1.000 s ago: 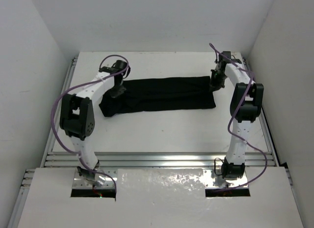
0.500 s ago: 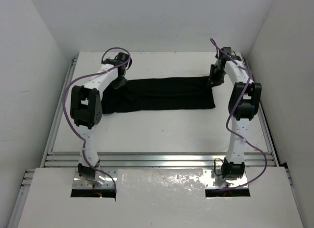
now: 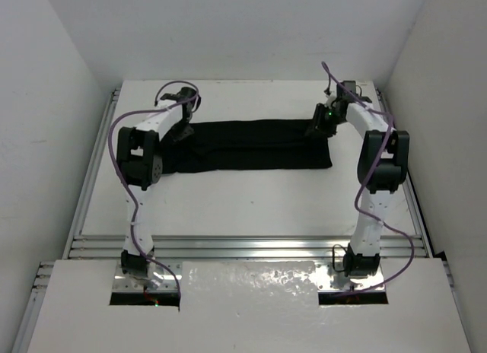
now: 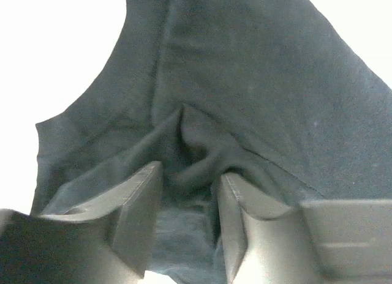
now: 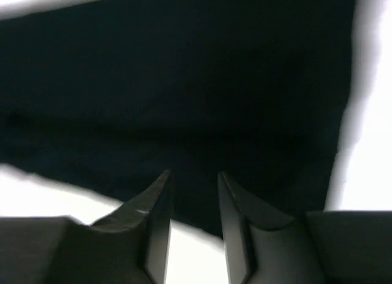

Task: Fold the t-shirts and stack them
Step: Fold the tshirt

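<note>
Lying as a long folded band across the far half of the white table (image 3: 243, 205), the black t-shirt (image 3: 251, 144) runs left to right with one gripper at each end. The left gripper (image 3: 180, 130) sits on the shirt's left end; compared with a second ago the left arm's elbow has swung up and in toward the cloth, and it now covers part of that end. The left wrist view shows its fingers (image 4: 138, 216) parted, with a small pinched ridge of fabric (image 4: 196, 149) standing just ahead of the gap and flat cloth under it, nothing clamped. The right gripper (image 3: 317, 127) is at the shirt's far right corner, shifted slightly inward from the right edge where it sat a second ago, with its wrist turned. The right wrist view is blurred but shows both fingers (image 5: 153, 216) apart over the dark fabric near its near edge, holding nothing. The shirt's right edge looks unchanged, and the left end now reads a bit less spread toward the near side.
</note>
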